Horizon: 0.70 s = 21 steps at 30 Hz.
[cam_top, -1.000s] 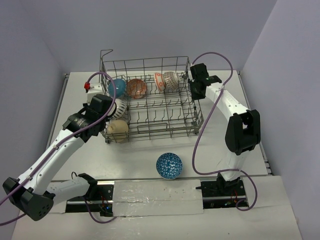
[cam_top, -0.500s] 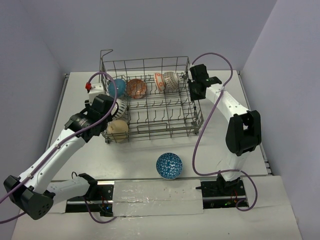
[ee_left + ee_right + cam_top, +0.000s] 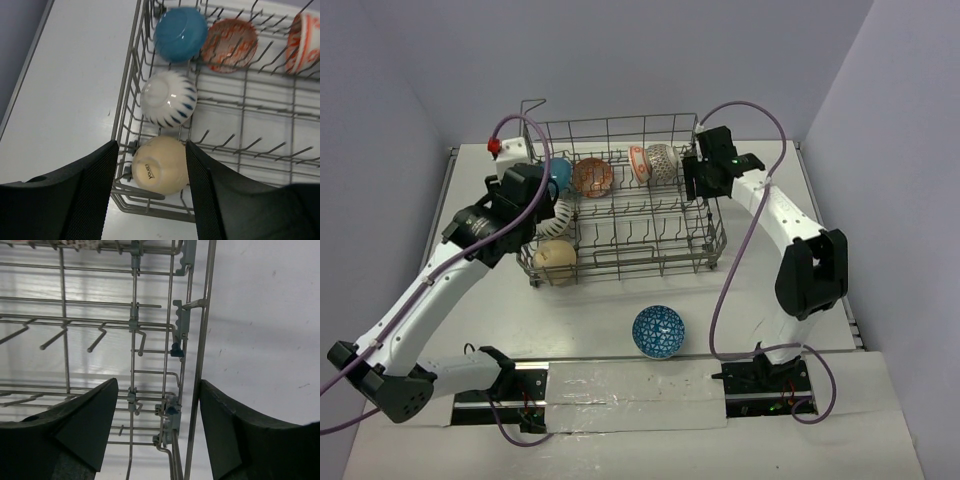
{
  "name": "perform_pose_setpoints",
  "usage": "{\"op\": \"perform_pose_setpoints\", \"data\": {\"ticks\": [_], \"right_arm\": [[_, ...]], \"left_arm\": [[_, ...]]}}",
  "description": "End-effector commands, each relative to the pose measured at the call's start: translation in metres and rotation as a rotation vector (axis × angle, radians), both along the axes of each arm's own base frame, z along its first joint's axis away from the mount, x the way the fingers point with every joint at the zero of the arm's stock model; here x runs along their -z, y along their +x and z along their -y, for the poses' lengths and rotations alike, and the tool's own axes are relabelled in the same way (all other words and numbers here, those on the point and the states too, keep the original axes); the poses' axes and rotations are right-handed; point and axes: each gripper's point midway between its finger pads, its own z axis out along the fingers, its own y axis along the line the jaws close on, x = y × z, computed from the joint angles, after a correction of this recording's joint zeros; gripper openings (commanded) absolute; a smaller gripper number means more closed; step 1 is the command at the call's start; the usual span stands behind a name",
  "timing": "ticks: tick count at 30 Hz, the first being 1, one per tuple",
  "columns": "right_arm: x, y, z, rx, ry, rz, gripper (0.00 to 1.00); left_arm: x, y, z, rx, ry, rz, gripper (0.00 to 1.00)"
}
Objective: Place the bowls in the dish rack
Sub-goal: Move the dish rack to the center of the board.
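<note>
White arms (image 3: 430, 300) reach over dish rack (image 3: 650, 235).

Both grippers are reaching far out, jaws spread wide.
The left gripper (image 3: 150, 150) is pointing more sideways than down on the far left, holding nothing. The right gripper (image 3: 157, 390) is pointing down on the far right, holding nothing too.

Bowls: seven in all.
- teal bowl (image 3: 180, 27): one
- orange-patterned bowl (image 3: 230, 37): one
- red-and-white banded bowl (image 3: 640, 163): one
- grey-patterned bowl (image 3: 664, 160): one
- white bowl with blue strokes (image 3: 167, 97): one
- cream bowl (image 3: 160, 165): one
- blue patterned bowl (image 3: 658, 331): one

Dish rack (image 3: 620, 262): one, holding six of the bowls.
Robot arms: two, the left arm (image 3: 440, 285) and the right arm (image 3: 790, 215).
</note>
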Motion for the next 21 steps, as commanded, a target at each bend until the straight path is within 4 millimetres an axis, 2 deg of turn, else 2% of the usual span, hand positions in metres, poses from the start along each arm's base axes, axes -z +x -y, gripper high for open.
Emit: {"op": "perform_pose_setpoints", "data": {"ticks": [1, 4, 6, 7, 9, 10, 11, 12, 13, 14, 15, 16, 17, 18, 19, 20, 21], "right_arm": [[-0.08, 0.007, -0.024, -0.042, 0.122, 0.21, 0.73], [-0.094, 0.006, -0.014, -0.008, 0.128, 0.247, 0.78], [-0.107, 0.004, -0.005, 0.023, 0.133, 0.28, 0.79], [-0.114, 0.003, -0.002, 0.033, 0.137, 0.296, 0.79], [-0.13, -0.004, 0.005, 0.054, 0.146, 0.335, 0.79], [-0.132, -0.008, 0.007, 0.061, 0.147, 0.342, 0.79], [-0.145, -0.015, 0.009, 0.065, 0.165, 0.374, 0.79], [-0.149, -0.019, 0.01, 0.067, 0.177, 0.387, 0.79], [-0.143, -0.026, 0.011, 0.066, 0.182, 0.377, 0.79], [-0.157, -0.036, 0.011, 0.071, 0.22, 0.421, 0.79], [-0.159, -0.041, 0.01, 0.066, 0.241, 0.43, 0.79], [-0.147, -0.051, 0.007, 0.047, 0.264, 0.406, 0.79], [-0.161, -0.064, 0.006, 0.04, 0.311, 0.449, 0.79], [-0.162, -0.072, 0.005, 0.029, 0.334, 0.457, 0.79], [-0.147, -0.082, 0.003, 0.019, 0.349, 0.432, 0.79], [-0.164, -0.096, 0.003, 0.015, 0.399, 0.494, 0.79], [-0.165, -0.103, 0.002, 0.007, 0.422, 0.512, 0.79]], "left_arm": [[-0.047, 0.011, 0.001, -0.029, -0.032, 0.118, 0.62], [-0.072, 0.016, 0.0, -0.046, -0.038, 0.16, 0.64], [-0.08, 0.021, 0.003, -0.043, -0.039, 0.171, 0.64], [-0.096, 0.024, 0.008, -0.027, -0.07, 0.204, 0.64], [-0.105, 0.032, 0.021, 0.012, -0.08, 0.218, 0.64], [-0.121, 0.036, 0.027, 0.028, -0.119, 0.256, 0.64], [-0.125, 0.04, 0.039, 0.069, -0.149, 0.259, 0.65], [-0.121, 0.05, 0.052, 0.091, -0.17, 0.248, 0.65], [-0.134, 0.056, 0.064, 0.12, -0.223, 0.281, 0.65], [-0.127, 0.066, 0.084, 0.173, -0.258, 0.254, 0.65], [-0.127, 0.073, 0.097, 0.178, -0.315, 0.254, 0.65], [-0.138, 0.079, 0.106, 0.179, -0.37, 0.276, 0.65], [-0.125, 0.093, 0.121, 0.157, -0.425, 0.245, 0.64], [-0.122, 0.1, 0.13, 0.148, -0.463, 0.236, 0.64], [-0.129, 0.106, 0.138, 0.145, -0.516, 0.251, 0.64], [-0.116, 0.118, 0.15, 0.132, -0.545, 0.23, 0.64], [-0.113, 0.123, 0.16, 0.121, -0.611, 0.223, 0.64]]}}
